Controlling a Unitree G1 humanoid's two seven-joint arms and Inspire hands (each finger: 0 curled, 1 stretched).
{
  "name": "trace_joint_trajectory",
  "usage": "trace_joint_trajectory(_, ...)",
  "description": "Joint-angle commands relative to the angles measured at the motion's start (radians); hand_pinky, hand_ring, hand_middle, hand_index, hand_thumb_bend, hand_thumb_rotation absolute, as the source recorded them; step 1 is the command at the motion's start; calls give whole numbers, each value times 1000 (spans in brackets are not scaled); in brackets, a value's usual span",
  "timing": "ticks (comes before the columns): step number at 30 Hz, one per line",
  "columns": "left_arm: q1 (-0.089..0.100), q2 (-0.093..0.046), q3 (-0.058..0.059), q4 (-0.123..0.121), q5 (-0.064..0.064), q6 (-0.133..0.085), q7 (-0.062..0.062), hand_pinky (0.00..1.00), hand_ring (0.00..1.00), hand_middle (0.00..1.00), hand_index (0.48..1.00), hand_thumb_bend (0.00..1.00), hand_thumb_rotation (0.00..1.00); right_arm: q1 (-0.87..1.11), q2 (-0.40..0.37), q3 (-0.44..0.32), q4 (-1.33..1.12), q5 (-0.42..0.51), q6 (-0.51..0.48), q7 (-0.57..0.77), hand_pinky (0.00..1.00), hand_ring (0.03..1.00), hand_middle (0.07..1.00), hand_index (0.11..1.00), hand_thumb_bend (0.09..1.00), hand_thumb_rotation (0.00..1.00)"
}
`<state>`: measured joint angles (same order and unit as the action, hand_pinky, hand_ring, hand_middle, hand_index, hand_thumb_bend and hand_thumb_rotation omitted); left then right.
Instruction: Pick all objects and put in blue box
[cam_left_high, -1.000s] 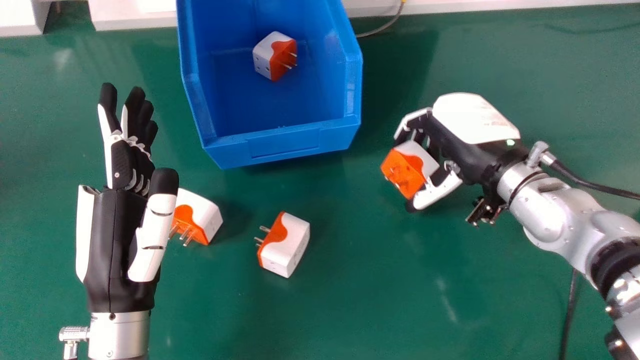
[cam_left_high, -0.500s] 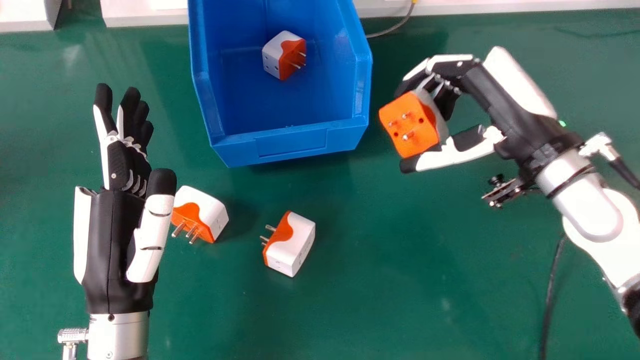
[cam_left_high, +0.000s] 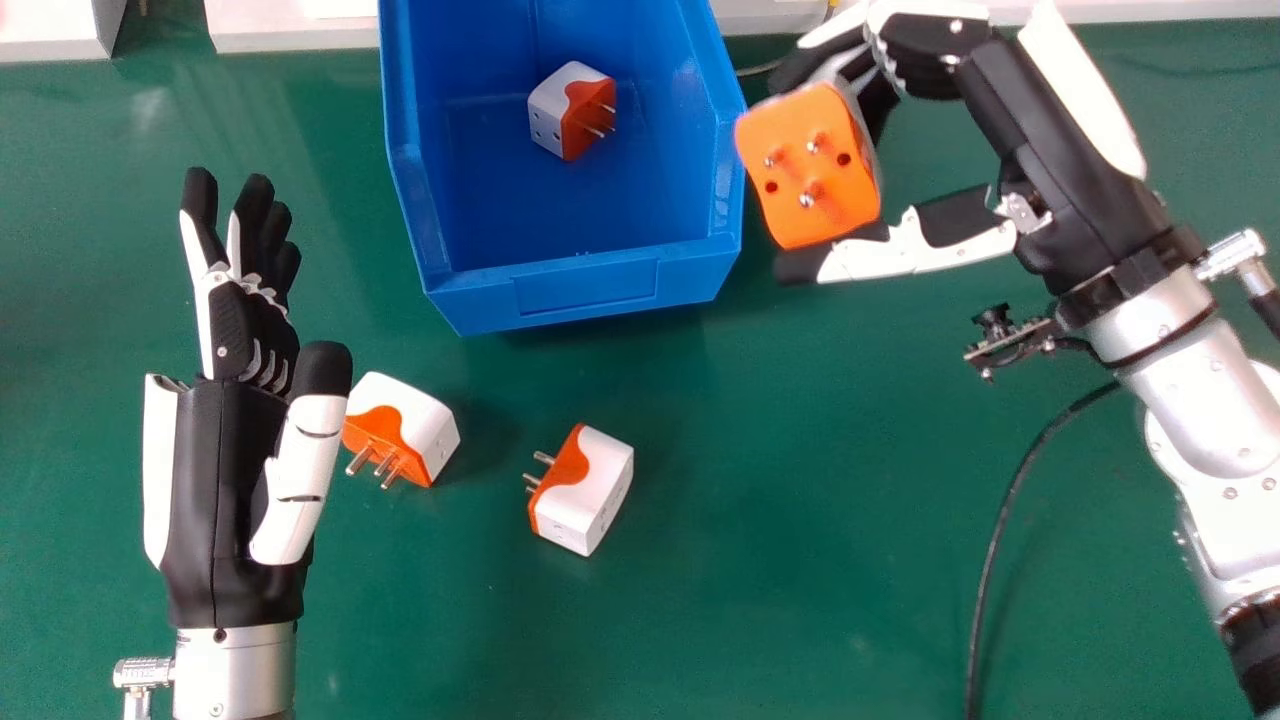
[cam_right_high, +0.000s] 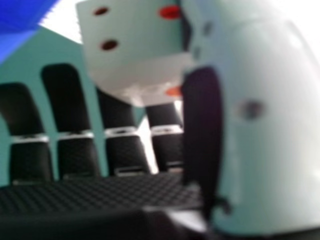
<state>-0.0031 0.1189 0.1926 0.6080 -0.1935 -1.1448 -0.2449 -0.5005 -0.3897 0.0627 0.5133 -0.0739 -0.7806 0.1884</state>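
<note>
Nearest first: left hand (cam_left_high: 215, 480), at the left of the head view, idle, fingers straight, nothing grasped. Green table (cam_left_high: 760, 600) bears two strays: middle adapter (cam_left_high: 590, 490), prongs toward the robot's left, and left adapter (cam_left_high: 410, 425), partly behind the left thumb. Both want collecting later.

Beyond them, right hand (cam_left_high: 1065, 180) grasps the carried adapter (cam_left_high: 800, 150) between thumb and bent fingers, prongs facing the head camera. It overlaps the right wall of the blue box (cam_left_high: 590, 290) in view; whether it clears the rim, cannot tell.

Step in hand, as judged: carry in and release. Best to keep the pinch firm, lift clear of that wall, shift leftward until thumb and load are both inside, lower, then open gently. Letting go early risks a bounce off the rim.

Farthest: boxed adapter (cam_left_high: 555, 110) lies inside, prongs rightward; aim for bare floor nearer the front.
</note>
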Motion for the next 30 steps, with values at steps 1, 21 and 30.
trace_joint_trajectory(1,-8,6,-2,-2,10,-8,1,1000,1000,1000,1000,579,802,-66,36,-32,-1,28,-43,-27,333,391,494,532,514,0)
trace_joint_trajectory(21,-60,16,-4,35,10,-11,-2,1000,1000,1000,1000,594,802,-480,184,10,439,-246,46,-319,308,385,498,533,513,0)
trace_joint_trajectory(30,-75,15,2,53,27,-20,12,1000,1000,1000,1000,606,801,-659,230,68,646,-309,110,-403,333,385,503,526,513,0)
